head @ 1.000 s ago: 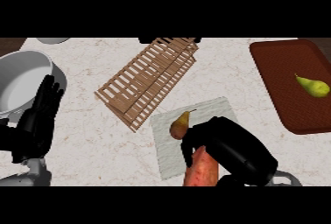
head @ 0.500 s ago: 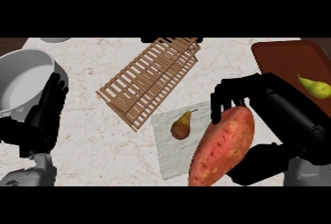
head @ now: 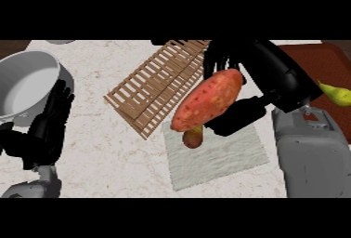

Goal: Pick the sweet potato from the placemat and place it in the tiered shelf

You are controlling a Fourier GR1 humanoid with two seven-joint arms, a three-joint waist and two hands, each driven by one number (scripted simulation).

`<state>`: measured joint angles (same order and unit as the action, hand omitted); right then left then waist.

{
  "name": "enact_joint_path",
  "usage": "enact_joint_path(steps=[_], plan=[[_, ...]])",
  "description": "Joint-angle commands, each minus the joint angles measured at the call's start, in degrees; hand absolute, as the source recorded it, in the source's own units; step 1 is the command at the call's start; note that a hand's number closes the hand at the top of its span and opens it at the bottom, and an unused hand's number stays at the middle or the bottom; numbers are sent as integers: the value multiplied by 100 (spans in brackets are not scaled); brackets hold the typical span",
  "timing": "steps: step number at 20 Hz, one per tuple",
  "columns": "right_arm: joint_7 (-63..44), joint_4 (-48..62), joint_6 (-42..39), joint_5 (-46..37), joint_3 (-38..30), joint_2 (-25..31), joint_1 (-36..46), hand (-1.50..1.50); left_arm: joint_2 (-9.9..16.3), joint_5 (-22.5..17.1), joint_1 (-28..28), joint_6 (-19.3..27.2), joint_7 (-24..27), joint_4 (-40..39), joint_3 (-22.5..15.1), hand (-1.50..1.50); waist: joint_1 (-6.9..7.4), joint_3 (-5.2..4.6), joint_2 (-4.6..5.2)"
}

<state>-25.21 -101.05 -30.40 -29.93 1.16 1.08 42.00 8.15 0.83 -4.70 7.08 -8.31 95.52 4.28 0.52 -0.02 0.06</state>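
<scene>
currently, head view, one frame.
sweet potato: one long orange-red sweet potato [head: 208,100] with mottled, speckled skin and tapered ends; held in the air, tilted, its upper end to the right and its lower end over the placemat's top edge.
right hand: black right hand [head: 264,74] curled round the sweet potato's upper end, thumb under it; grey forearm [head: 312,153] enters from the lower right.
left hand: black left hand [head: 47,123] at the left edge, fingers straight and pointing up, resting beside the bowl; holds nothing.
placemat: one pale grey woven-textured rectangular placemat [head: 216,155] lying flat on the counter, askew.
small fruit: one small brown-and-yellow pear-shaped fruit [head: 193,136] on the placemat's top edge, partly hidden under the sweet potato.
tiered shelf: one light brown wooden slatted shelf [head: 154,88], seen as long parallel slats running diagonally; just above and left of the placemat.
bowl: one large grey metal bowl [head: 24,83], round, smooth, at the upper left.
board: one dark red-brown board [head: 332,62] at the right edge, with one yellow-green pear [head: 336,94] on it.
counter: white marbled stone counter [head: 103,148].
</scene>
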Motion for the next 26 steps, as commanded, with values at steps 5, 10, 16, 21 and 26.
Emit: enact_joint_path(steps=[5, 10, 16, 21, 26], plan=[[1264, 2053, 1298, -607, -17, -100, 682, 150, 21, 56, -237, 20, -170, -26, 49, 0, 14, 0, 8], [1808, 3292, 2122, -494, 16, -105, 1068, 150, 126, -43, 60, -167, -73, 169, 145, 0, 44, 1, 10], [2374, 4561, 3008, -282, 294, -107, 1555, 150, -123, 36, -188, -4, 56, -240, 76, 0, 53, -1, 22], [2544, 5296, 3523, 197, -16, -107, 1825, 150, 30, -2, -250, -84, -584, 394, 29, 0, 132, 3, 27], [2722, 6394, 3320, 539, -10, -108, 2415, -150, -164, 130, -162, 50, -372, 237, -64, 0, 103, 0, 29]])
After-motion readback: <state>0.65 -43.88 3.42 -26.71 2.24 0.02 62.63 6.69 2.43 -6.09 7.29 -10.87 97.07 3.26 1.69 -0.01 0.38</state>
